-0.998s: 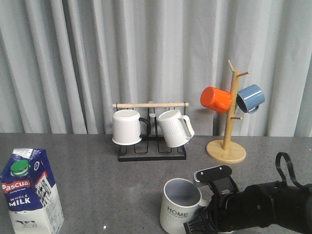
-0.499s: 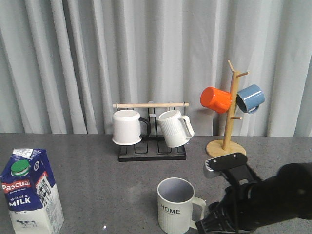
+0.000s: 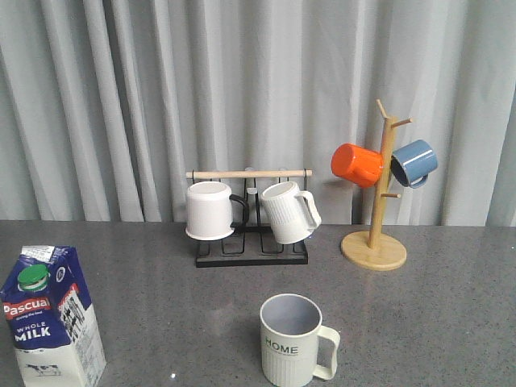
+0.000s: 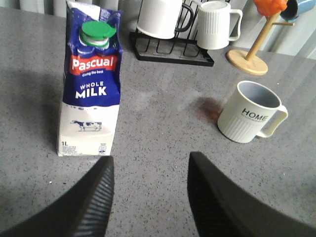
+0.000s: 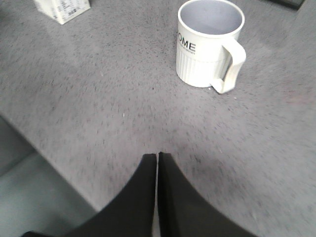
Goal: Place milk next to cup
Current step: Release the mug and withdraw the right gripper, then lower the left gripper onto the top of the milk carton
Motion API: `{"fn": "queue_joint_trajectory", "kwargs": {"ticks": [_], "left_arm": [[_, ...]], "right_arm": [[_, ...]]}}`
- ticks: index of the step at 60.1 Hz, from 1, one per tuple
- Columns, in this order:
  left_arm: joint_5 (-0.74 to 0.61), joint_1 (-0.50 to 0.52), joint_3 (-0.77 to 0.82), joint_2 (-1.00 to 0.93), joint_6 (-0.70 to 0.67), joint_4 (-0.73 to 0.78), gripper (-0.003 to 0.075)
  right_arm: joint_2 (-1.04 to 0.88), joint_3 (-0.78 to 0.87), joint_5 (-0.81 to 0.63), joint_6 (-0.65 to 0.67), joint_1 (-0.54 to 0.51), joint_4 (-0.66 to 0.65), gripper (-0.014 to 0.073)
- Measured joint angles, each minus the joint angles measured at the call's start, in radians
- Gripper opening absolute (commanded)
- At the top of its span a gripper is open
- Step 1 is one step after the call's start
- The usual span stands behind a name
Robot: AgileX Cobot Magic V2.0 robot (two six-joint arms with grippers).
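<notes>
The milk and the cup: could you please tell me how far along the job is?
Done: the cup stands upright on the table. In hand: nothing; the left gripper is open, facing the milk but not touching it, and the right gripper is shut and empty. Left: gripping the milk, still far to the cup's left, and setting it beside the cup.

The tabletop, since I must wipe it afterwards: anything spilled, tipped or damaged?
A faint reddish smudge marks the table beside the HOME mug. The milk carton and mug stand upright; nothing else stands out.

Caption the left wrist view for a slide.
Open left gripper faces upright milk carton; HOME cup stands apart.
</notes>
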Motion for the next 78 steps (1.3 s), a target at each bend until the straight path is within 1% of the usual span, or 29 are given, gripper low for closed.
{"fn": "queue_joint_trajectory", "kwargs": {"ticks": [7,13,19,25,32,41,48,57,63,78], "left_arm": [[0.007,0.000,0.000,0.003,-0.001,0.000,0.0374],[0.034,0.000,-0.021,0.030,-0.001,0.001,0.0438],[0.095,0.000,-0.083,0.096,-0.001,0.002,0.0507],[0.169,0.000,-0.174,0.181,-0.001,0.008,0.0546],[0.257,0.000,-0.312,0.286,-0.001,0.045,0.0550],[0.343,0.000,-0.542,0.424,-0.010,0.115,0.0544],[0.415,0.000,-0.733,0.533,-0.048,0.172,0.0539],[0.527,0.000,-0.921,0.666,-0.108,0.269,0.0538],[0.585,0.000,-0.981,0.751,-0.132,0.293,0.0538],[0.602,0.000,-1.000,0.867,-0.145,0.299,0.0538]], "right_arm": [[-0.195,0.094,0.022,0.030,0.000,-0.072,-0.0009],[-0.319,0.154,0.049,0.120,0.000,-0.160,-0.0009],[-0.377,0.185,0.092,0.230,0.000,-0.245,-0.0008],[-0.387,0.191,0.105,0.308,0.000,-0.309,-0.0008],[-0.387,0.191,0.106,0.335,0.000,-0.346,-0.0008],[-0.387,0.191,0.106,0.338,0.000,-0.360,-0.0008],[-0.387,0.191,0.106,0.338,0.000,-0.361,-0.0008],[-0.387,0.191,0.106,0.338,0.000,-0.362,-0.0008],[-0.387,0.191,0.106,0.338,0.000,-0.362,-0.0008],[-0.387,0.191,0.106,0.338,0.000,-0.362,-0.0008]]}}
